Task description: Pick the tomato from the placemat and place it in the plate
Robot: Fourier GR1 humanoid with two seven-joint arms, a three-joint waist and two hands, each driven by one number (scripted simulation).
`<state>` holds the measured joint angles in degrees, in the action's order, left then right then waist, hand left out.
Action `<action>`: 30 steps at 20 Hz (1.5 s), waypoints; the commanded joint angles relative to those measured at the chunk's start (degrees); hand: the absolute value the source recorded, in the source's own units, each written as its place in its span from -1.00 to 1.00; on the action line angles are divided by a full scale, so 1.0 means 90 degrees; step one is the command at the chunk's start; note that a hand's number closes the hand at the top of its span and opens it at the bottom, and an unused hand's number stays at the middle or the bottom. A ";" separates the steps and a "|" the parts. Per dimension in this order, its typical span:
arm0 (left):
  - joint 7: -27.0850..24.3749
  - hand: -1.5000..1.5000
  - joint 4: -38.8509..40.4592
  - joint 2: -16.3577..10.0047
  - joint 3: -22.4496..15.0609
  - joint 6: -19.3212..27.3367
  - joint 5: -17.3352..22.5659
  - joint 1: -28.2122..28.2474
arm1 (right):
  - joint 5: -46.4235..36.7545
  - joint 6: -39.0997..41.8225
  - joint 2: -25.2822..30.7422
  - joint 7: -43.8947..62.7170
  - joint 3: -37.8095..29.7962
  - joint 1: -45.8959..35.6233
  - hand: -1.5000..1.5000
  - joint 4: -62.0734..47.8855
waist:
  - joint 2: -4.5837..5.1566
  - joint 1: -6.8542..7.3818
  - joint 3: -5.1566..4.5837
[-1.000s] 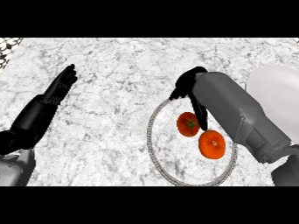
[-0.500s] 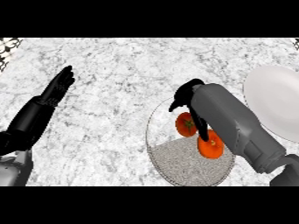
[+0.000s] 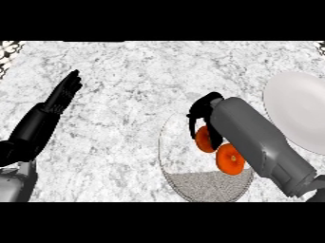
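Head view: the right hand's (image 3: pixel 206 105) fingers (image 3: pixel 194 127) curl down round the far-left edge of the tomato (image 3: pixel 206 140), which sits directly beneath them on the round placemat (image 3: pixel 207 185). A second orange-red round (image 3: pixel 230 159) lies just beside it, nearer the robot. It is a separate fruit. The white plate (image 3: pixel 305 114) lies to the right, past the grey forearm (image 3: pixel 256 137), so the carry goes rightward. The left hand (image 3: pixel 63 92) rests open, well apart.

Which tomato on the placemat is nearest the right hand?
The upper-left tomato, right beneath the right hand; the other tomato lies lower-right on the placemat.
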<state>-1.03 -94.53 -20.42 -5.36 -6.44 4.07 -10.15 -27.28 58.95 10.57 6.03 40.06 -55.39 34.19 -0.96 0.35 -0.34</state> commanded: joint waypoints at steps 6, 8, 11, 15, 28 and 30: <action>0.0293 0.00 -0.0132 0.0049 0.0222 -0.0119 0.0014 -0.0112 | -0.0559 -0.0610 -0.0027 -0.0630 -0.0016 0.0636 1.00 0.0249 | 0.0117 -0.0006 0.0040; 0.0081 0.00 -0.0116 0.0085 0.0082 0.0003 -0.0129 -0.0002 | -0.0426 -0.1867 0.0091 0.1208 -0.1024 0.0132 1.00 -0.0843 | 0.0146 -0.0075 0.0027; 0.0170 0.00 -0.0217 0.0040 0.0089 -0.0031 -0.0077 0.0090 | -0.0492 -0.2782 0.0866 0.1993 -0.1467 -0.0133 1.00 -0.1102 | 0.0118 -0.0222 0.0004; 0.0156 0.00 -0.0176 0.0052 0.0104 -0.0024 -0.0062 0.0185 | -0.0596 -0.4245 0.1155 0.3510 -0.1913 -0.0538 1.00 -0.1369 | 0.0081 -0.0132 -0.0011; 0.0179 0.00 -0.0288 0.0347 -0.0346 -0.0128 -0.0136 -0.0237 | -0.1953 -0.8213 0.0078 0.8467 -0.1858 -0.2349 1.00 -0.2094 | 0.0276 0.0579 0.0022; 0.0219 0.00 -0.0281 0.0231 -0.0225 -0.0207 -0.0056 -0.0214 | -0.2152 -0.8209 -0.0001 0.8773 -0.1818 -0.2682 1.00 -0.2295 | 0.0224 0.0577 0.0016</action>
<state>0.34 -96.42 -18.61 -6.96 -8.18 3.51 -11.99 -43.41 -6.37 13.07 67.72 23.09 -75.08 16.09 1.29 4.95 -0.23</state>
